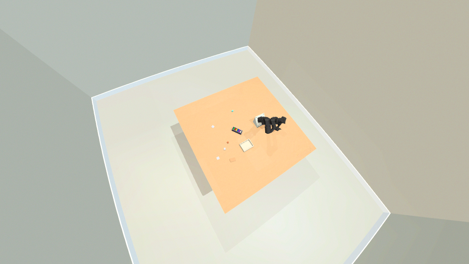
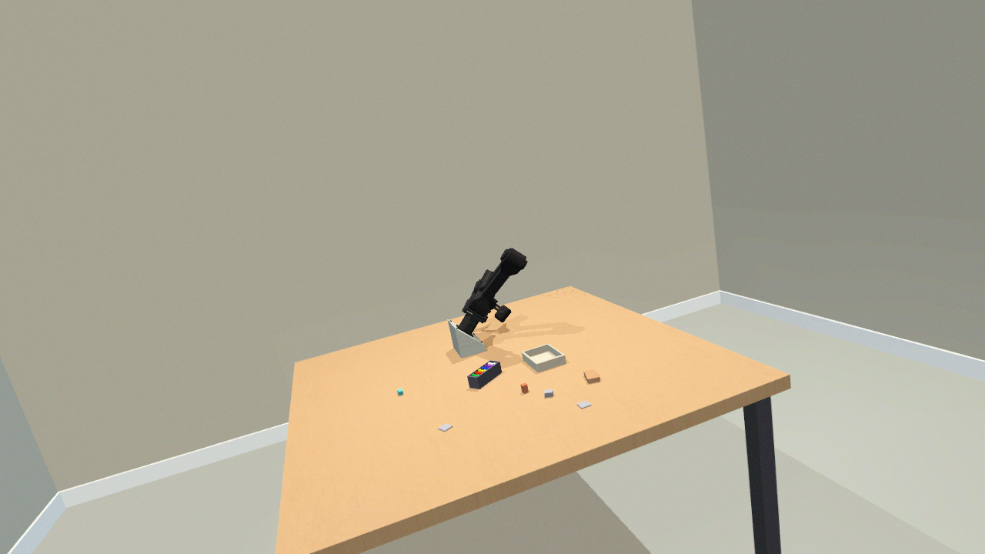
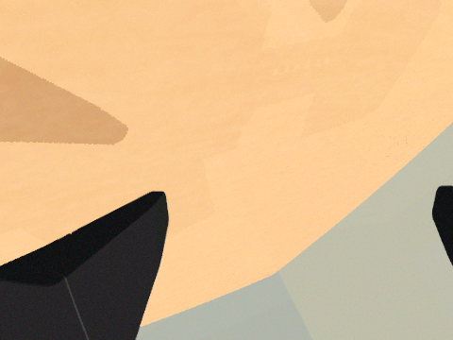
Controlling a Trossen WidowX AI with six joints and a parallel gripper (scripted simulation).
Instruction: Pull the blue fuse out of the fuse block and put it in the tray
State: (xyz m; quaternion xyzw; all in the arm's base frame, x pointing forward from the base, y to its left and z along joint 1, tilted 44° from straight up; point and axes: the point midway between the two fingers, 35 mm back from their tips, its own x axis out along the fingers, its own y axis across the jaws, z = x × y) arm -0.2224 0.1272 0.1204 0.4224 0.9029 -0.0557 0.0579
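Matt wood-look table [image 2: 482,468], matt black arm [image 2: 492,285]

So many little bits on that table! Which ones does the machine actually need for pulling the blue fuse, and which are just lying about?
Needed:
- fuse block holding the coloured fuses
- tray
- gripper, open, holding nothing

Just lying about:
- teal cube
- red-brown cube
- tan block
- small grey tiles
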